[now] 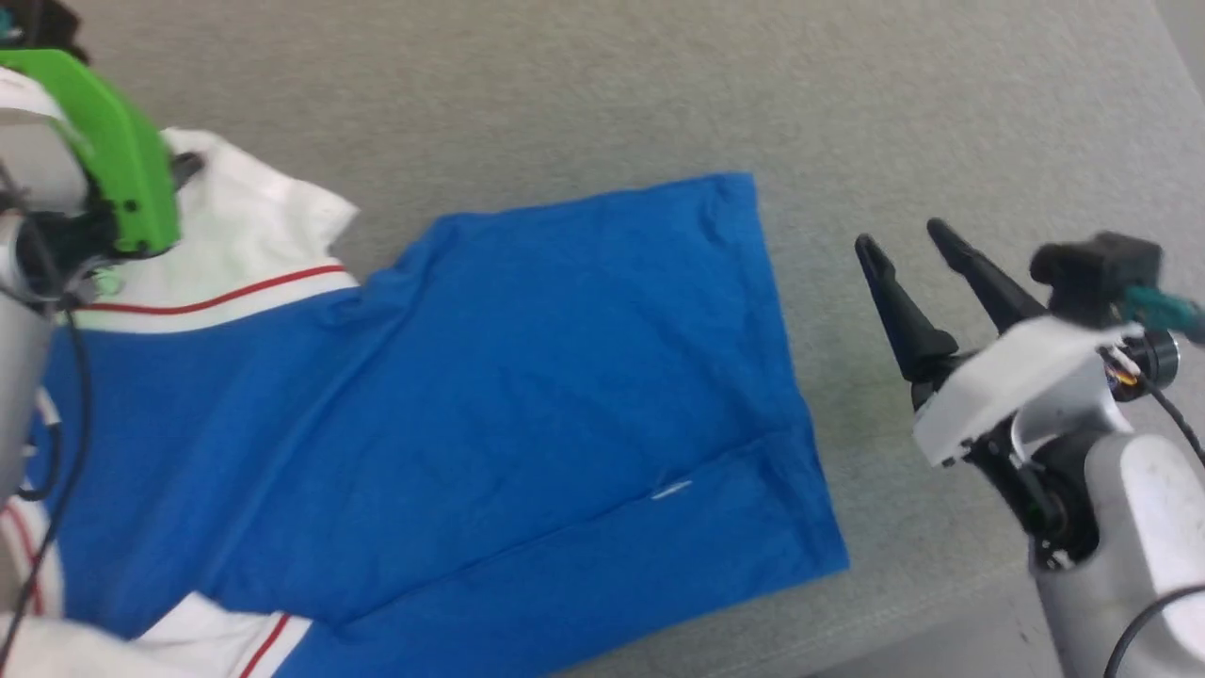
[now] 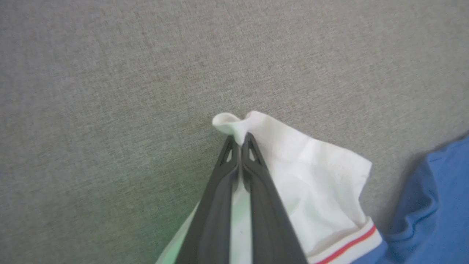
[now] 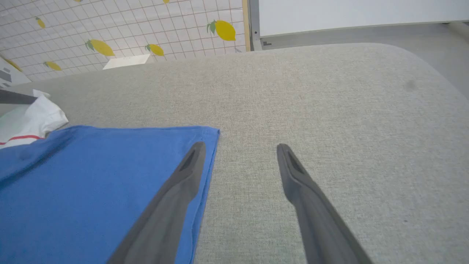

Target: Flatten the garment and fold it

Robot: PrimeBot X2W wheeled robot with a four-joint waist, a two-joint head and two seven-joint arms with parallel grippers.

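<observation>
On the grey cushion [image 1: 565, 94] I see the garment [image 1: 527, 395] lying spread. My left gripper [image 2: 240, 138] pinches its white sleeve [image 2: 311, 176] corner, and my right gripper [image 1: 901, 235] hangs spread wide near the hem.

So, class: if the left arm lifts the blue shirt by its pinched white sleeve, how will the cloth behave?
Probably floppy: the garment puckers where the fingers of the left gripper pinch its sleeve. Likely light: a thin pinch bunches it. It may drag on the textured grey surface.
</observation>
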